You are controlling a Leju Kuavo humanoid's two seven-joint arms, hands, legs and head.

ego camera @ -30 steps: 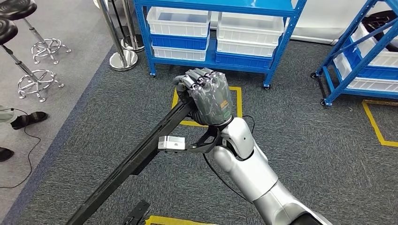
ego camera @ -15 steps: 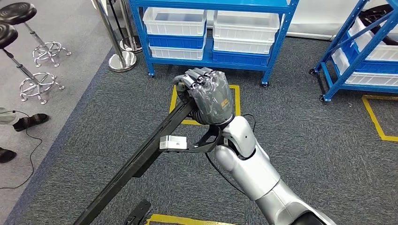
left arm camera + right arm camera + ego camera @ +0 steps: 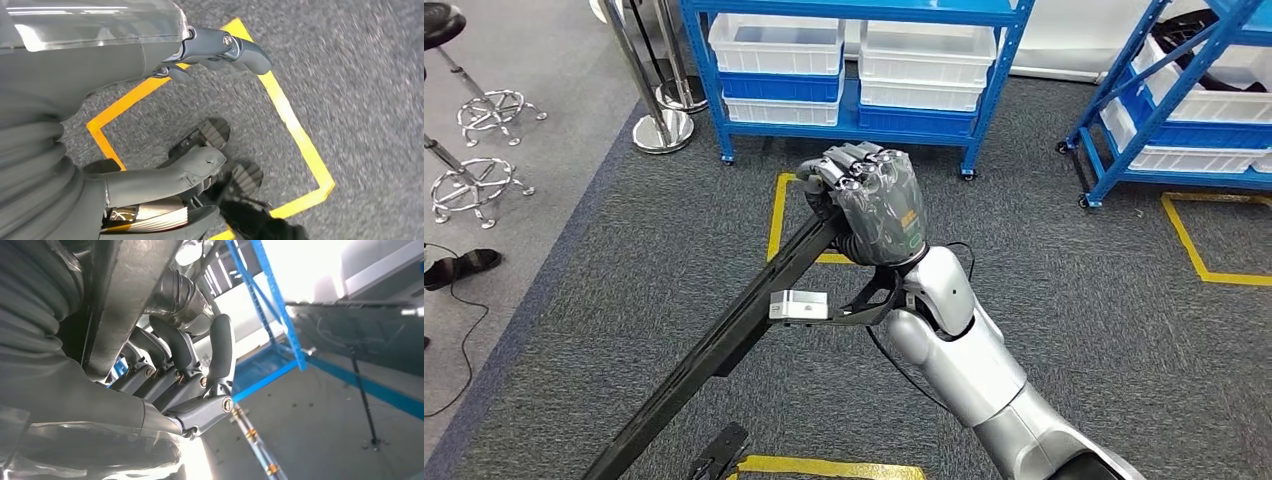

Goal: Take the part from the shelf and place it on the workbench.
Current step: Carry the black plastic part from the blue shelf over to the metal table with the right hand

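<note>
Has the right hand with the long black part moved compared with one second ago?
Hardly. The right hand gripping the long black part keeps its place in the picture; the blue shelf shifted left, so the camera turned.

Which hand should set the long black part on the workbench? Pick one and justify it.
Right. The right hand already grips the long black part near its upper end. The left hand hangs low over the carpet, fingers apart, holding nothing.

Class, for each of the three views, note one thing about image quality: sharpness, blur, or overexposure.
Head view: evenly lit and sharp, the right hand and long black part crisp. Left wrist view: the carpet and yellow tape are smeared by blur. Right wrist view: the bright background behind the blue shelf frame is blown out to white.
</note>
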